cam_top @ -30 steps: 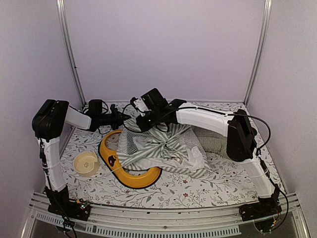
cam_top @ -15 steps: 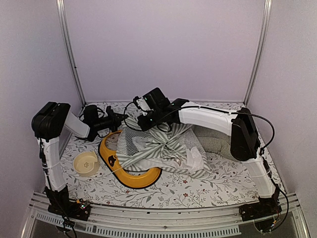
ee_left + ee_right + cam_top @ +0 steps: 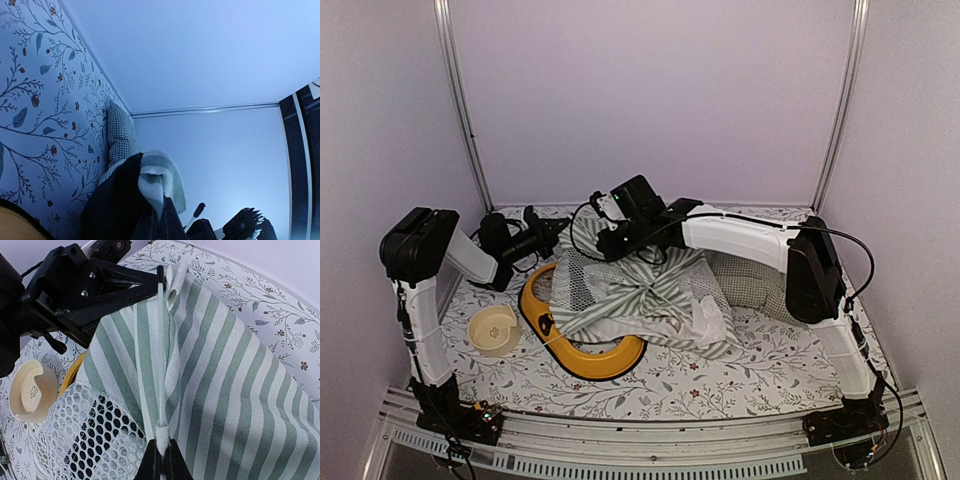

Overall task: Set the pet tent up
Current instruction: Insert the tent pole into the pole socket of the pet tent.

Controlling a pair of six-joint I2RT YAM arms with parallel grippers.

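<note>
Slumped pet tent [image 3: 650, 295], pole [image 3: 161, 365] from right claw [image 3: 161, 452] to left claw [image 3: 160, 276]

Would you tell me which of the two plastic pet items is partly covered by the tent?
The curved yellow tray; the pet tent overlaps it, while the cream bowl sits clear.

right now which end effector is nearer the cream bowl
Left. The left end effector sits beyond the bowl, at the far edge of the tent; the right end effector is farther right, pinching a white pole.
</note>
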